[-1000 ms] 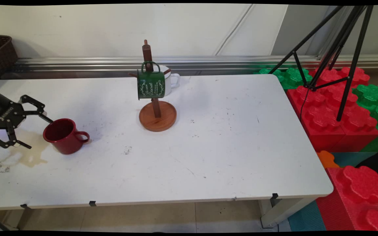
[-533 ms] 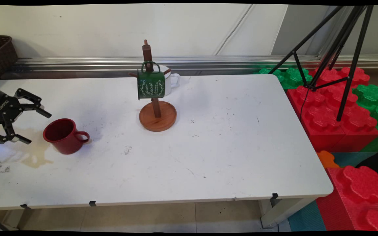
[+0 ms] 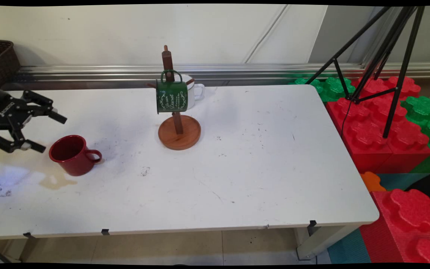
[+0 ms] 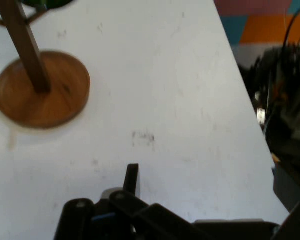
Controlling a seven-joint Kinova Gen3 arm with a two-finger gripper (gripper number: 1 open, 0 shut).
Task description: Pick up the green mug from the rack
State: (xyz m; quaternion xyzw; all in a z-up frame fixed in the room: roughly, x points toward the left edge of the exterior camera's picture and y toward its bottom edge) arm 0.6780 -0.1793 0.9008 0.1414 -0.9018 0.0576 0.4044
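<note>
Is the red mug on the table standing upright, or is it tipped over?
Upright. The red mug stands on its base on the table, mouth facing up, handle pointing right.

Layout of the table [image 3: 259, 179], by clock face from its centre

A mug stand [image 3: 177, 123] is placed at about twelve o'clock, with one mug [image 3: 171, 96] hung on its near side and another mug [image 3: 194, 90] set behind it. A third mug [image 3: 74, 154] is stood upright at nine o'clock, handle turned to three o'clock. The gripper [image 3: 52, 134] is held just beyond that mug at nine o'clock, apart from it. Blocks [image 3: 379, 127] and a tripod [image 3: 383, 56] are found off the table at two o'clock, a basket [image 3: 0, 59] at ten.
</note>
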